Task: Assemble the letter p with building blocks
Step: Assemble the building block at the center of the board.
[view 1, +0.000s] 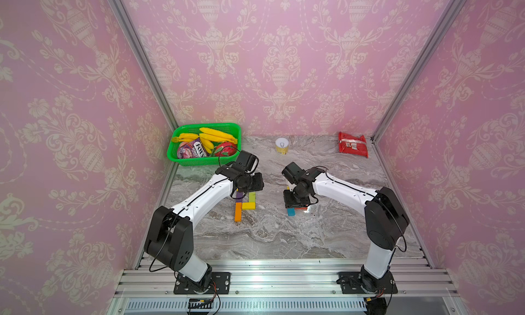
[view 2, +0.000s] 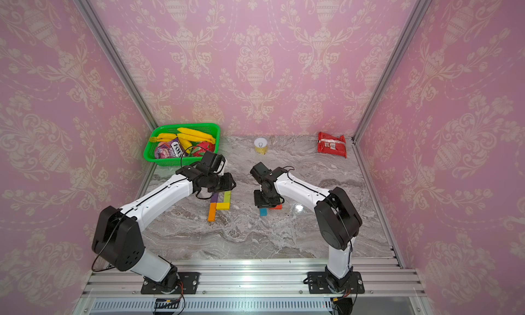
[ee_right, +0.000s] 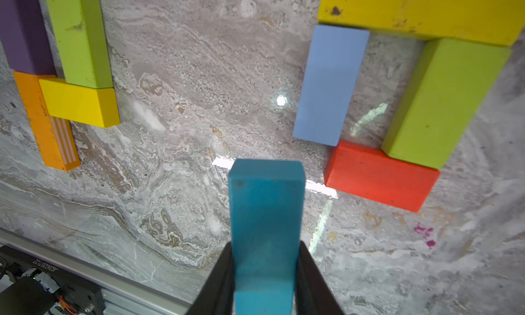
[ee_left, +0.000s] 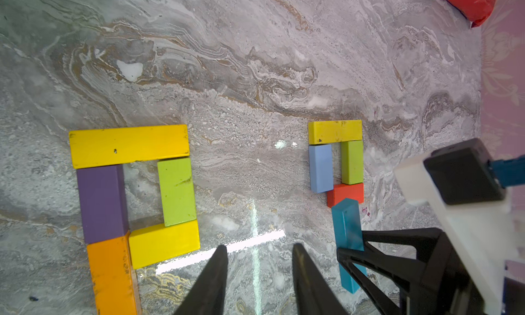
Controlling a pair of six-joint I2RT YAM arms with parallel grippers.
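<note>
Marble point(ee_right: 184, 72); right hand's point(ee_right: 265, 245) teal block point(ee_right: 265, 203), perhaps aloft

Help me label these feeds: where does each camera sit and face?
Top views: high above the arm bases, facing down at the table, both arms shown.
Left wrist: on the left arm, facing down past its open jaws.
Right wrist: on the right arm, facing along jaws shut on the teal block.
Both wrists share that block.

marble tabletop point(view 1: 270, 237), green basket point(view 1: 204, 161), yellow can point(view 1: 281, 146), red packet point(view 1: 352, 144), building blocks point(view 1: 238, 211)
</note>
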